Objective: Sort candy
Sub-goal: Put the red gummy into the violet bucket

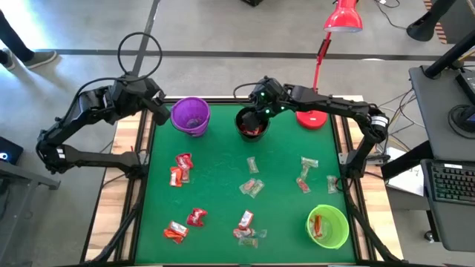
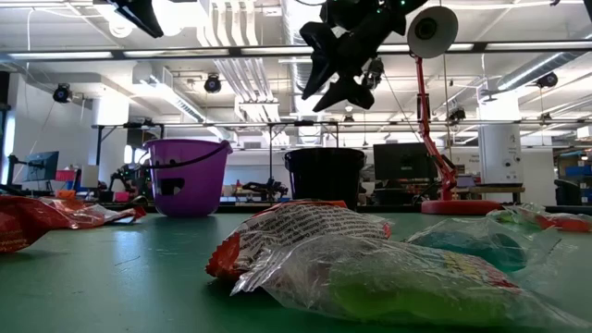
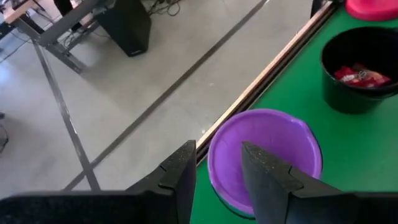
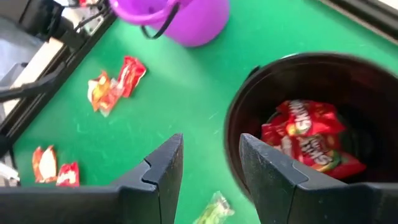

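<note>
While the right tool (image 1: 258, 113) hangs released and empty over the round black plastic cup (image 1: 251, 123), shiny red wrapped candy (image 4: 309, 142) lies inside; more candy (image 1: 251, 187) dots the green surface (image 1: 223, 185). Left tool (image 3: 215, 175) released over the purple cup (image 1: 191, 116).

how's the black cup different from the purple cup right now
The black cup holds red-wrapped candy; the purple cup shows no candy inside. The right gripper hangs open above the black cup, while the left gripper sits open at the purple cup's rim. The purple cup has a dark handle; none shows on the black one. Both stand upright at the mat's far edge.
</note>
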{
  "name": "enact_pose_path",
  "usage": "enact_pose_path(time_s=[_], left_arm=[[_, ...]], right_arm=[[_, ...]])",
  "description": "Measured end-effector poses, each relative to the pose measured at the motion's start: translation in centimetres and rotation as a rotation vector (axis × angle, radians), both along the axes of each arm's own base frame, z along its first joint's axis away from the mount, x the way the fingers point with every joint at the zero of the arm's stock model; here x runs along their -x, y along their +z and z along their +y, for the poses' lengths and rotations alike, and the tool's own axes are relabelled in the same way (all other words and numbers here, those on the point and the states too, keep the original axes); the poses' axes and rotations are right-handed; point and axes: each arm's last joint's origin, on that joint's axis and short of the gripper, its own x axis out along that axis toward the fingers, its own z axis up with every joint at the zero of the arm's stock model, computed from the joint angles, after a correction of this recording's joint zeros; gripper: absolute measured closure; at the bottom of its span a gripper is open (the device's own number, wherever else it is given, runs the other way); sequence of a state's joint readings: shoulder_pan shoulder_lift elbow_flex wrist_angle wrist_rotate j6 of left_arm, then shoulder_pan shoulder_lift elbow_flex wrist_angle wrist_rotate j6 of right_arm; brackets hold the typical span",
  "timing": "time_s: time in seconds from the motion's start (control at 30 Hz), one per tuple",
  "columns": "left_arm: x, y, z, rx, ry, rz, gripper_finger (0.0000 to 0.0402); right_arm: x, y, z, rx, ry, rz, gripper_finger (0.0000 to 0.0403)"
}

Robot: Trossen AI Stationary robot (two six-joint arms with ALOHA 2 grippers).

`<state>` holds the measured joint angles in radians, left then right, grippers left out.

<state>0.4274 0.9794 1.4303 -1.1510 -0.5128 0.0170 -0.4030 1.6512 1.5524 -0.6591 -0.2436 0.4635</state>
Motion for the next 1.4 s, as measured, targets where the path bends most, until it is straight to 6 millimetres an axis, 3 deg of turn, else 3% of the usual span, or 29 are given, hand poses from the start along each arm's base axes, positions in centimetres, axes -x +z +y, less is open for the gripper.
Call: enact_pose_path(time_s=[0.3, 0.53, 0.77, 0.97, 1.17, 1.4], left_arm=[[-0.2, -0.7, -0.9, 0.263, -0.198, -0.071, 0.0292], [-0.4, -2.3, -2.3, 0.492, -0.323, -0.07, 0.0292], [-0.7, -6.1, -3.5, 0.631, -0.256, -0.045, 0.0292], [-0.7, -9.9, -4.1, 0.777, -0.095, -0.035, 0.0289], [-1.0, -13.9, -5.0, 0.935, -0.02, -0.069, 0.0262], [-1.8, -16.7, -6.0, 1.04, 0.118, -0.123, 0.024]], right_arm=[[-0.7, -0.5, 3.6, -0.024, 0.097, 0.066, 0.0256], [-1.2, -0.5, 5.2, 0.004, 0.121, 0.075, 0.0261], [-1.3, -0.5, 5.8, 0.007, 0.09, 0.082, 0.0261], [-1.4, -0.5, 5.9, 0.007, 0.07, 0.086, 0.0259], [-1.4, -0.5, 6.2, 0.019, 0.092, 0.087, 0.0259], [-1.5, -0.5, 6.5, 0.03, 0.114, 0.088, 0.0263]])
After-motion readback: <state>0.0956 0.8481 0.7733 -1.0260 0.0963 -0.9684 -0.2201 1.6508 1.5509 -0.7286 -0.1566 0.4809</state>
